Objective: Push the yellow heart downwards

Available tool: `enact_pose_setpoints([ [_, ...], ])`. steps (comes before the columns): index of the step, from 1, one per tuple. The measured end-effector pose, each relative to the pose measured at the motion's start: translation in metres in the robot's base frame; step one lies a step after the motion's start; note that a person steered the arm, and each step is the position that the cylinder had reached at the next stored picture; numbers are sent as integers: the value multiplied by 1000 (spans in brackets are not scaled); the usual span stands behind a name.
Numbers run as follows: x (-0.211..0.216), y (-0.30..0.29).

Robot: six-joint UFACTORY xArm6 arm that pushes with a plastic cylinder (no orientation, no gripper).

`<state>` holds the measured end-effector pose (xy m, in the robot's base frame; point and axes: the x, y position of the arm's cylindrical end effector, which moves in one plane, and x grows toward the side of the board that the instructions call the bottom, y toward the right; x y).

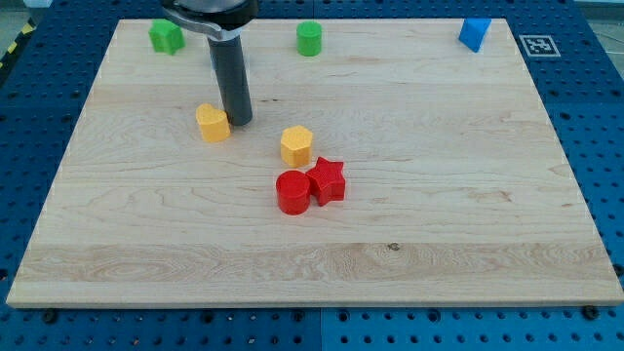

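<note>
A yellow heart point(213, 124) lies on the wooden board point(468, 214), left of the middle. My tip point(239, 121) stands right at the heart's right edge, slightly toward the view's top, touching it or nearly so. The dark rod rises from there to the view's top. A second yellow block point(296, 145), roughly hexagonal, lies to the right of the tip and a little lower.
A red cylinder point(292, 191) and a red star point(329, 179) touch each other just below the yellow hexagon. Two green blocks point(166, 36) point(309, 38) and a blue block point(474, 33) sit along the board's top edge.
</note>
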<state>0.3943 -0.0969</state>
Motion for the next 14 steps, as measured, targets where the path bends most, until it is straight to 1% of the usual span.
enact_pose_setpoints([
  [2, 1, 0],
  [3, 13, 0],
  [6, 17, -6],
  [8, 1, -17],
  [9, 1, -38],
  [12, 2, -41],
  [13, 16, -41],
  [14, 16, -48],
])
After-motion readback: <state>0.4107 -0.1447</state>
